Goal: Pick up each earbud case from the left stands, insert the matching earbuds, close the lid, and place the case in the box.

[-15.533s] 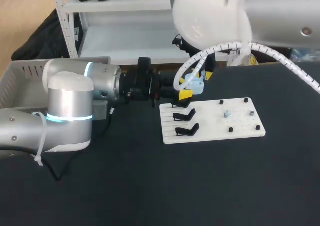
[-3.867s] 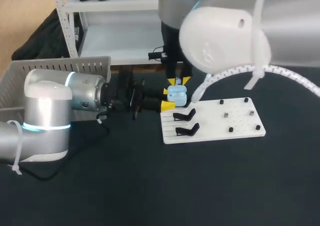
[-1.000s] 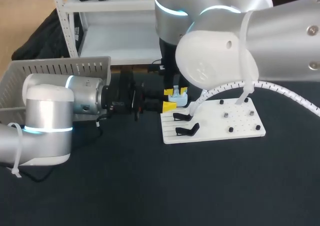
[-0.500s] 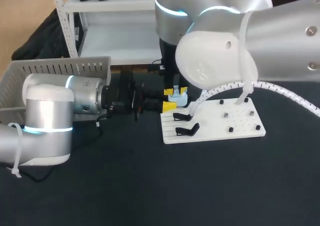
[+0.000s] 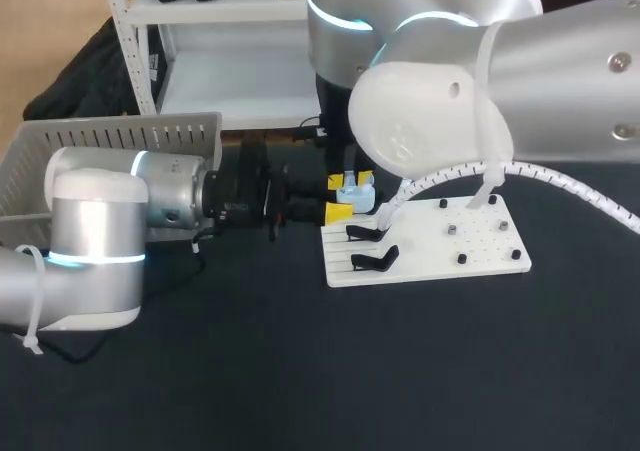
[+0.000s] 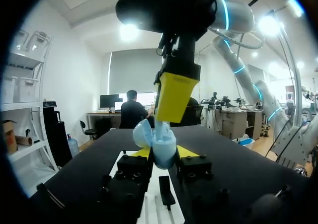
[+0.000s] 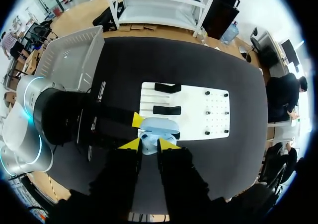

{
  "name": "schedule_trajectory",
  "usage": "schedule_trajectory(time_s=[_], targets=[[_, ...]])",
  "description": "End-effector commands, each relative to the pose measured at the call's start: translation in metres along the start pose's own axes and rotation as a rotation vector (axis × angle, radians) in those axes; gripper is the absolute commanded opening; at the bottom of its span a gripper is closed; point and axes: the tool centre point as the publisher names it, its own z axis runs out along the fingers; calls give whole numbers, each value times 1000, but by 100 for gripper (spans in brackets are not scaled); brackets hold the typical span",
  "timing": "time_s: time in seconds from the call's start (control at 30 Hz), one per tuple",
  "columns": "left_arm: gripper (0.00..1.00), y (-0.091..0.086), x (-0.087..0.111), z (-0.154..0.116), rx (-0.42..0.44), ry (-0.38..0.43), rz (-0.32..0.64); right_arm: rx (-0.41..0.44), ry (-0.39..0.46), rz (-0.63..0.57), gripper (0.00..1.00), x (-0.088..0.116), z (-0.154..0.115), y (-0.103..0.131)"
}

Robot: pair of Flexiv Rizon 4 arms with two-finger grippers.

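A light blue earbud case (image 5: 358,201) hangs with its lid open just off the white stand board (image 5: 420,239). My left gripper (image 5: 345,207) comes in from the left and is shut on its lower half. In the left wrist view the case (image 6: 163,144) sits between my left gripper's (image 6: 163,153) yellow tips. My right gripper (image 5: 351,181) points straight down over the open case. In the right wrist view it (image 7: 148,144) is shut on a small pale earbud (image 7: 147,146), right above the case (image 7: 160,125). Two black stands (image 5: 370,246) on the board hold nothing.
The board carries several small black pegs (image 5: 461,259) on its right half. A grey slatted box (image 5: 60,156) stands at the far left, behind my left arm. Dark tabletop (image 5: 400,371) stretches in front of the board.
My right gripper has come down toward the case. The left arm and the case have moved sideways and a little lower.
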Motion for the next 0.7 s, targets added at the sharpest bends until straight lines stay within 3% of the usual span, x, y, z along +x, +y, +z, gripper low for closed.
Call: schedule_trajectory(time_s=[0.03, 0.7], targets=[[0, -2, 0, 0, -7, 0, 2, 1, -6, 1, 0, 0, 1, 0], [0, -2, 0, 0, -7, 0, 2, -6, -10, -1, 0, 0, 0, 4]])
